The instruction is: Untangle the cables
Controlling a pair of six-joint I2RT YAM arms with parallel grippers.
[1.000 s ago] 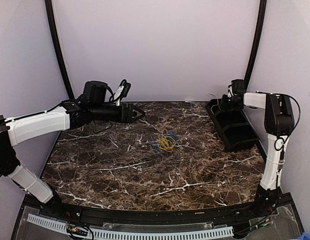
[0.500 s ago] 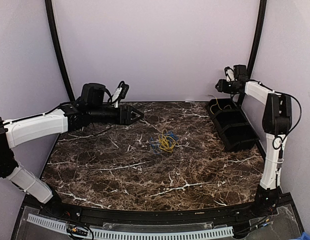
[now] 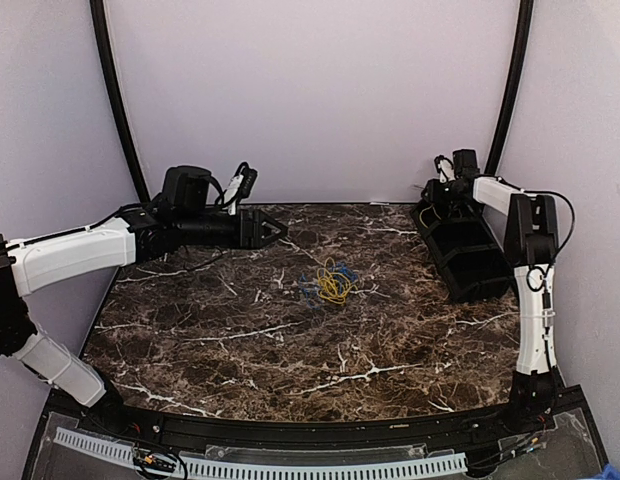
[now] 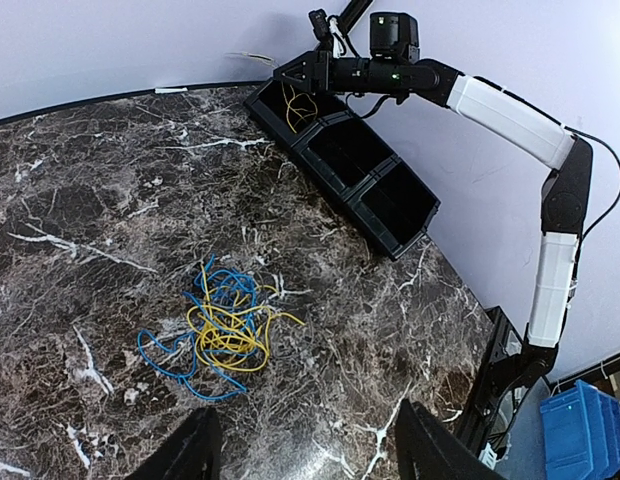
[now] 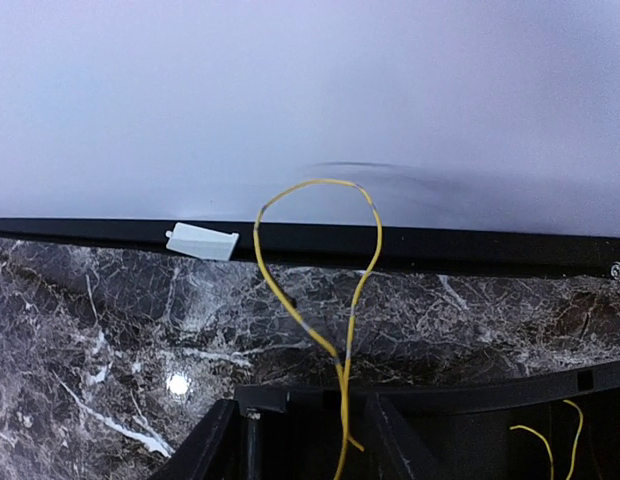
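Cables (image 3: pixel 331 284) of yellow and blue are seen in one loose tangle (image 4: pixel 220 325) near the middle of the counter (image 3: pixel 240 350), well apart from the black bin (image 3: pixel 475 270) at the right edge of the top view. The left gripper (image 3: pixel 279 230) is held above the counter, up and to the left of the tangle in that view, with its jaws apart and nothing between them. In the left wrist view the tangle lies just ahead of the fingers (image 4: pixel 195 455), slightly left of their midline. No clear long axis is offered, as the tangle is roughly round, with blue loops trailing toward the lower left of that frame. The right gripper (image 3: pixel 430 198) is placed over the far compartment of the bin, at the upper right of the top view, with its jaws also apart. A single yellow wire (image 5: pixel 330 300) is seen looping up between them and, as far as can be told, is not pinched. The left arm is judged the nearer, so a reach forward and down onto an outer loop is called for.
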